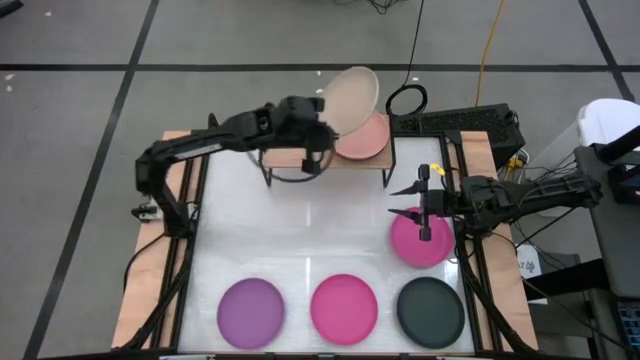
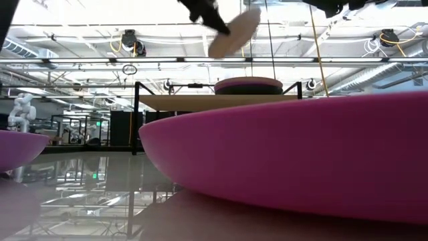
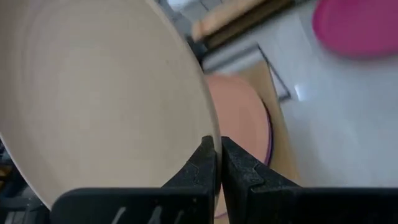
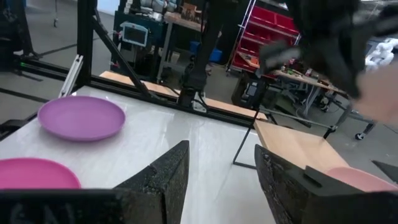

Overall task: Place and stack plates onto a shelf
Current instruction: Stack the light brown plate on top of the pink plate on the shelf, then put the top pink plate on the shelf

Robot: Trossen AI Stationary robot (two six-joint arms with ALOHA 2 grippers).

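Note:
My left gripper (image 1: pixel 320 112) is shut on a beige plate (image 1: pixel 352 96), held in the air over the far end of the shelf (image 1: pixel 300 157). A pale pink plate (image 1: pixel 364 140) tops a stack on the shelf's wooden board; the left wrist view shows a purple rim (image 3: pixel 269 134) under it. My right gripper (image 1: pixel 400 201) hangs open above a magenta plate (image 1: pixel 421 240) lying flat on the table. Purple (image 1: pixel 251 312), magenta (image 1: pixel 344 306) and dark grey (image 1: pixel 431 308) plates lie in a row near the near edge. My left gripper (image 3: pixel 217 152) pinches the beige plate's rim (image 3: pixel 211 127) between its two fingers, one finger on each face. The fingers reach it from the table's left. The plate is lifted clear and tilted (image 2: pixel 234 32), above the stack on the shelf (image 2: pixel 249 85).
The shelf's black legs (image 1: pixel 266 175) stand on the white table at its far middle. Open table surface (image 1: pixel 320 235) lies between the shelf and the row of plates. A dark keyboard (image 1: pixel 470 122) and cables sit beyond the table's far right corner.

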